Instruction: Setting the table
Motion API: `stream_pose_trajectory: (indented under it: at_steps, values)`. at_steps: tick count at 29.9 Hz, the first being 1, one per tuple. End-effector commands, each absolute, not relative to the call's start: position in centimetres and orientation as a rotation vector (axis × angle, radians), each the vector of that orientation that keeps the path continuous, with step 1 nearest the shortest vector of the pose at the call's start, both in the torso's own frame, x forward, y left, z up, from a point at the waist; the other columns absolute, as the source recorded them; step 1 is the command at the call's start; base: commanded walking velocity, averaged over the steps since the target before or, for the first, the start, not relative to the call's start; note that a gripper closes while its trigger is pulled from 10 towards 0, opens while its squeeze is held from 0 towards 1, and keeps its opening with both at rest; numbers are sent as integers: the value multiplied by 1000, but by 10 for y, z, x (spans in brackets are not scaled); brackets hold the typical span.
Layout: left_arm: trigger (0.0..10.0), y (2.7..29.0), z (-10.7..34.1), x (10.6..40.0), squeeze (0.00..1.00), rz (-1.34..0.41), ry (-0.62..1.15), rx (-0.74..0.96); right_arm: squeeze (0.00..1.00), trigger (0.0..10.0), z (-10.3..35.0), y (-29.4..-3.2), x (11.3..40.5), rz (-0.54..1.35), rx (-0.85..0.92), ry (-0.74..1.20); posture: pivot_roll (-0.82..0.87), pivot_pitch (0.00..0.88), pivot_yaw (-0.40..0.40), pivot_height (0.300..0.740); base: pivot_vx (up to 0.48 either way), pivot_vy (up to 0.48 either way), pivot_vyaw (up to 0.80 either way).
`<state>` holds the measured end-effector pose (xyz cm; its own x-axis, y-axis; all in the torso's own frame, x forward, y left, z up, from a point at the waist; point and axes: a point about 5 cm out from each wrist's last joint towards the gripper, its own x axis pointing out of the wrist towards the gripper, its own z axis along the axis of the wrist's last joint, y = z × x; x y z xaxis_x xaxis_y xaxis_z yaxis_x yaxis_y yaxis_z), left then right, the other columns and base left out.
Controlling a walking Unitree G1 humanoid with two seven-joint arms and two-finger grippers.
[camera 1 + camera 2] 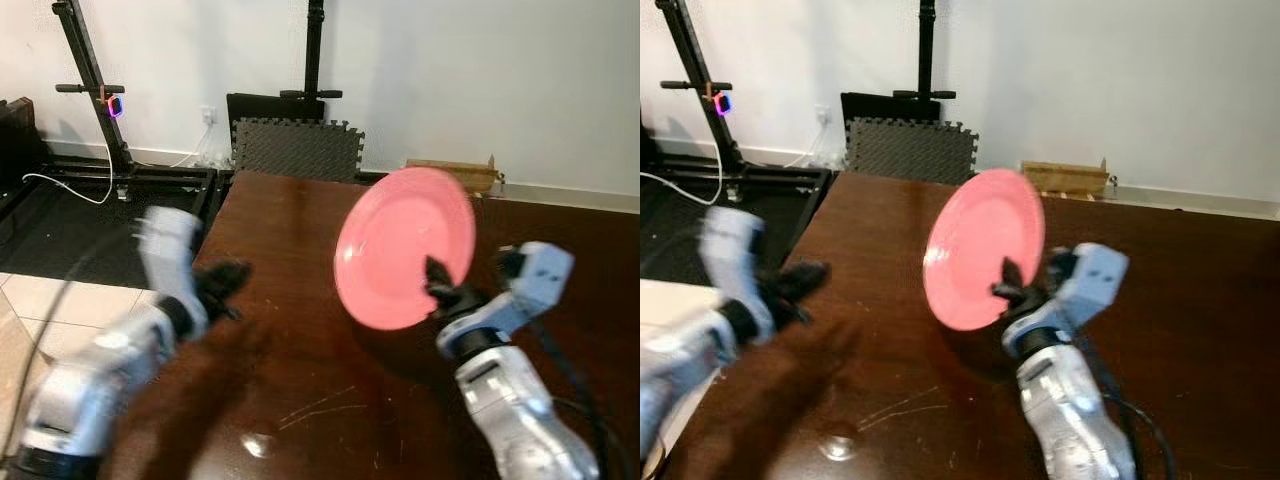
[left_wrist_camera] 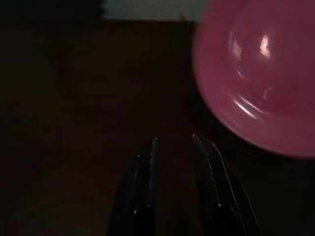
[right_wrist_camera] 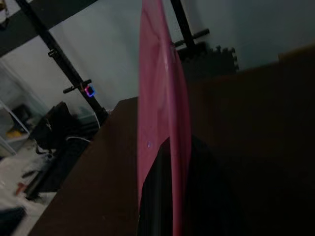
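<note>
One pink plate (image 1: 405, 245) stands nearly on edge above the dark wooden table (image 1: 300, 370), pinched at its lower rim by my right hand (image 1: 437, 287). Over the table's left side, my left hand (image 1: 225, 282) hovers blurred, holding nothing, its fingers (image 2: 142, 196) narrowly parted and pointing toward the plate.

- The left gripper (image 1: 225, 285) and its arm are smeared by motion blur; the finger gap is unclear there.
- The pink plate (image 2: 256, 73) is cut off by the frame edge beyond the left gripper's fingertips.
- The plate's lower rim is hidden behind the right gripper (image 1: 437, 285).
- The dark table (image 2: 88, 98) around the left gripper is lost in shadow.
</note>
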<state>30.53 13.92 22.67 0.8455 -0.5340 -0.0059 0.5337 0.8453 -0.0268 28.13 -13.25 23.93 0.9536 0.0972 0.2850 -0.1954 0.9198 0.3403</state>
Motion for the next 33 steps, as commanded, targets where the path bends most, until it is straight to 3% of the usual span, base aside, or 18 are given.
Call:
stream_pose_trajectory:
  at_steps: [1, 4, 10, 16, 33]
  values:
    - [10000, 132, 229, 296, 0, -604, -16, -46, 0, 10000, 248, -132, 272, 127, 294, -338, 25, 85, 36, 740, 0, 0, 0]
    - [10000, 135, 237, 291, 0, -593, -82, -24, 0, 10000, 253, -134, 266, 84, 155, -393, 14, 80, 44, 740, 0, 0, 0]
    - [10000, 135, 231, 298, 0, -468, -141, 54, 0, 10000, 250, -143, 270, -4, 146, -417, 13, 75, 45, 740, 0, 0, 0]
    - [10000, 126, 227, 294, 0, -472, -149, 54, 0, 10000, 249, -141, 272, -4, 129, -419, 16, 74, 44, 740, 0, 0, 0]
    - [10000, 119, 222, 294, 0, -480, -155, 55, 0, 10000, 242, -136, 274, 6, 122, -408, 17, 68, 44, 740, -443, 0, 0]
